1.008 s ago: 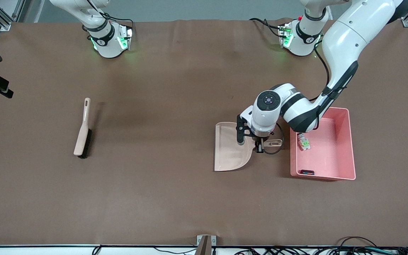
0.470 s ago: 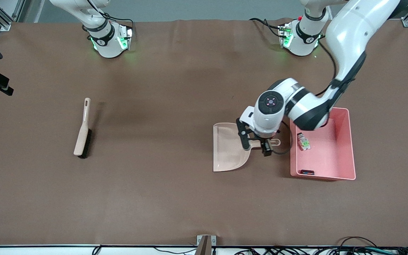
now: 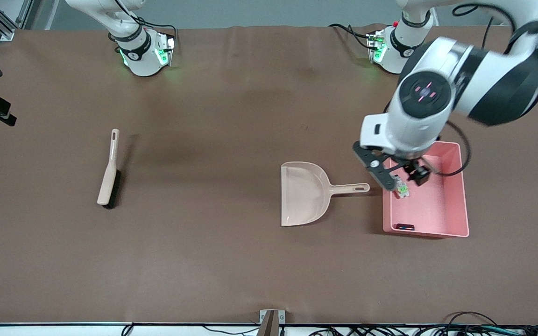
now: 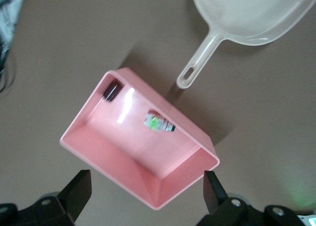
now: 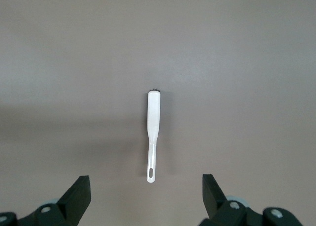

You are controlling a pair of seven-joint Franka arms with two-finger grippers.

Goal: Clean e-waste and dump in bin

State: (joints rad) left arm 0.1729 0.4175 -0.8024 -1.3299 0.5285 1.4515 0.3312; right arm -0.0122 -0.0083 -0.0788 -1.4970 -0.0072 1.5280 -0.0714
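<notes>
The pink bin (image 3: 456, 205) stands at the left arm's end of the table. In it lie the white-grey part with the green patch (image 3: 400, 187) and the dark block (image 3: 405, 227). My left gripper (image 3: 400, 176) is open and empty, up in the air over the bin's end nearest the robots. The left wrist view shows the bin (image 4: 123, 152), the green-patched part (image 4: 158, 123) and the dark block (image 4: 111, 91) below my left gripper (image 4: 147, 196). My right gripper (image 5: 147, 201) is open and empty, high over the brush (image 5: 154, 122); it is at the left edge of the front view.
The beige dustpan (image 3: 304, 191) lies flat on the table beside the bin, its handle toward the bin; it also shows in the left wrist view (image 4: 252, 14). The brush (image 3: 109, 170) lies toward the right arm's end of the table.
My left gripper has left the dustpan's handle, risen and moved over the bin. The dustpan turned slightly and now lies free on the table. The brush has not moved.
</notes>
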